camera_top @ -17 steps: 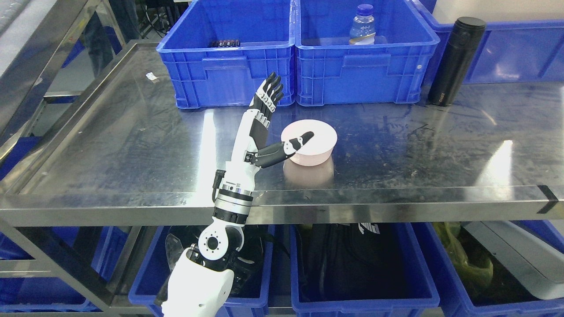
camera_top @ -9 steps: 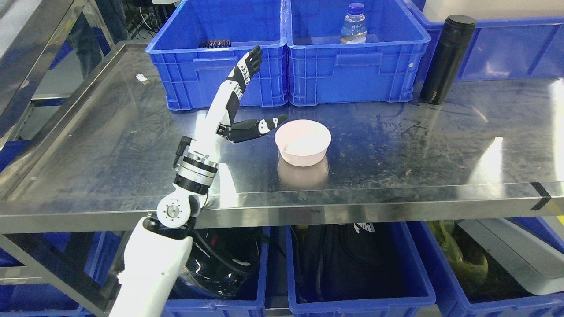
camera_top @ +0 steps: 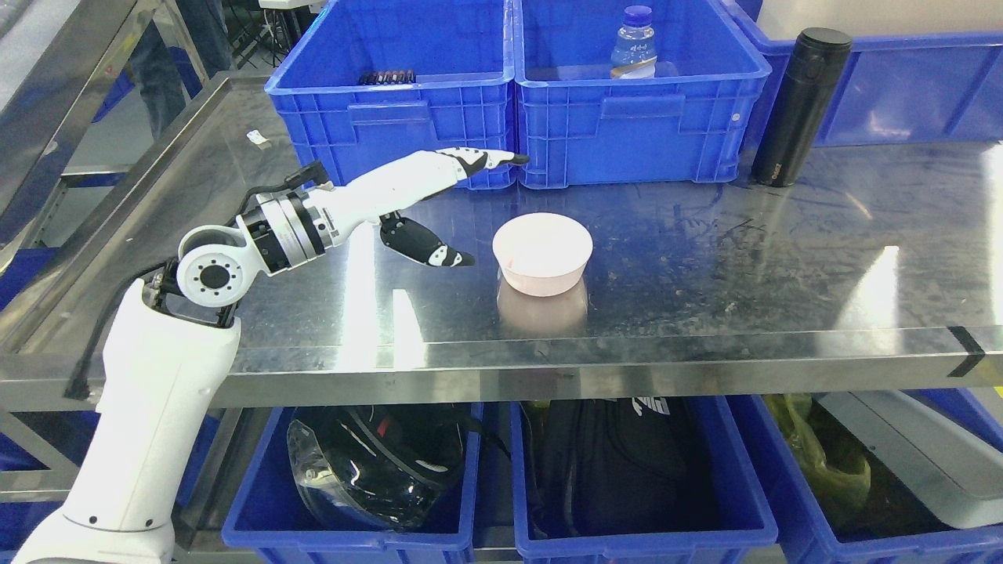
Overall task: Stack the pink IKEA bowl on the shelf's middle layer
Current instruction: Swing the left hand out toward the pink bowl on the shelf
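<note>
While out over the steel shelf: left hand [camera_top: 427, 205], fingers straight and close together, thumb dropped below, gripping nothing.
Left arm: came in from the lower left, white forearm angled across the shelf's front left part.
Fingertips [camera_top: 513, 159]: pointed right, just in front of the blue crates [camera_top: 517, 117].
Thumb [camera_top: 439, 252]: near the bowl's left side, clearly apart from it.
Pink bowl [camera_top: 542, 253]: upright on the middle shelf [camera_top: 705, 258], near the front edge, alone, touched by nothing.
Black flask [camera_top: 799, 106]: upright, back right, beside the right crate.
Water bottle [camera_top: 633, 43]: stood inside the right crate.
Lower bins: black helmet [camera_top: 376, 462] in the left one, dark bag next door.
</note>
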Available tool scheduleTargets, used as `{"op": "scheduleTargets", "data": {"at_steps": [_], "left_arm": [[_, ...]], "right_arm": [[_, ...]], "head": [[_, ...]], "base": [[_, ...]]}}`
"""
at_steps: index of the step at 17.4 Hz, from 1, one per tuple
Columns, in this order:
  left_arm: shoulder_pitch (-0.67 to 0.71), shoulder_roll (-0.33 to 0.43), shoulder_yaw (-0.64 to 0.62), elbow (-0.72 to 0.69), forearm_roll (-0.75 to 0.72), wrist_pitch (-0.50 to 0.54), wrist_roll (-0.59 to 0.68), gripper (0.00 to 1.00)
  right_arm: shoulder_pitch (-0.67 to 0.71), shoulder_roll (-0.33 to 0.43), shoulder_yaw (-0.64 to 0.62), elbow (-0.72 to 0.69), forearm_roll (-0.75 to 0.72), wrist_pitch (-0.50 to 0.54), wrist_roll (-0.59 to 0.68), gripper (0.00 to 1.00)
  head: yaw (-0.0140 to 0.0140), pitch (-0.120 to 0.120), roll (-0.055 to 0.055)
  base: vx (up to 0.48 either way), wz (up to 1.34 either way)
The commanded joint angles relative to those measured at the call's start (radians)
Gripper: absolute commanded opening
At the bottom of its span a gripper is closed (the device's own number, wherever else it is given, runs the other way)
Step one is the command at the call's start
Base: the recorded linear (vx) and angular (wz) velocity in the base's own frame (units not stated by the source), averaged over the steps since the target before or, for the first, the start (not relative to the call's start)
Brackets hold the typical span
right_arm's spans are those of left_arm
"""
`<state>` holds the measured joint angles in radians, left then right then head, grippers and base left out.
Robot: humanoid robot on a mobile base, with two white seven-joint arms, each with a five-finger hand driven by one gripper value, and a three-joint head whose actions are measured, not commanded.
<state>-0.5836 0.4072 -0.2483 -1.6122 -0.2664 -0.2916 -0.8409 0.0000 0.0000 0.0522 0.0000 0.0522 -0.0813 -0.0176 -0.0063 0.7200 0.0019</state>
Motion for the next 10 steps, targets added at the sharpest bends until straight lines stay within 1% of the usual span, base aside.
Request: {"op": "scheduleTargets", "data": {"at_steps": [1,2,4,5,6,7,9,10], "left_arm": [[-0.080,-0.131,-0.097,0.026,-0.250,0.084,-0.191,0.98],[-0.102,-0.172,-0.136,0.052,-0.260,0.103,-0.211,0.96],[-0.165,-0.206,-0.201,0.109,-0.280,0.117,-0.211,0.93],[-0.195,-0.218,-0.215,0.133,-0.299,0.123,-0.210,0.93],[-0.225,-0.263,-0.221,0.168,-0.313,0.123,-0.211,0.93],[-0.242,-0.286,-0.223,0.198,-0.313,0.123,-0.213,0.90],[-0.295,-0.298,-0.242,0.257,-0.315,0.123,-0.219,0.86],[-0.314,-0.298,-0.265,0.279,-0.315,0.123,-0.219,0.86]], "right_arm": [[0.003,-0.017,0.000,-0.017,0.000,0.000,-0.001,1.00],[0.003,-0.017,0.000,-0.017,0.000,0.000,-0.001,1.00],[0.005,-0.017,0.000,-0.017,0.000,0.000,-0.001,1.00],[0.003,-0.017,0.000,-0.017,0.000,0.000,-0.001,1.00],[0.005,-0.017,0.000,-0.017,0.000,0.000,-0.001,1.00],[0.005,-0.017,0.000,-0.017,0.000,0.000,-0.001,1.00],[0.003,-0.017,0.000,-0.017,0.000,0.000,-0.001,1.00],[0.003,-0.017,0.000,-0.017,0.000,0.000,-0.001,1.00]], "head": [[0.0000,0.000,0.000],[0.0000,0.000,0.000],[0.0000,0.000,0.000],[0.0000,0.000,0.000],[0.0000,0.000,0.000],[0.0000,0.000,0.000],[0.0000,0.000,0.000],[0.0000,0.000,0.000]], "base": [[0.000,0.00],[0.000,0.00],[0.000,0.00],[0.000,0.00],[0.000,0.00],[0.000,0.00],[0.000,0.00],[0.000,0.00]]}}
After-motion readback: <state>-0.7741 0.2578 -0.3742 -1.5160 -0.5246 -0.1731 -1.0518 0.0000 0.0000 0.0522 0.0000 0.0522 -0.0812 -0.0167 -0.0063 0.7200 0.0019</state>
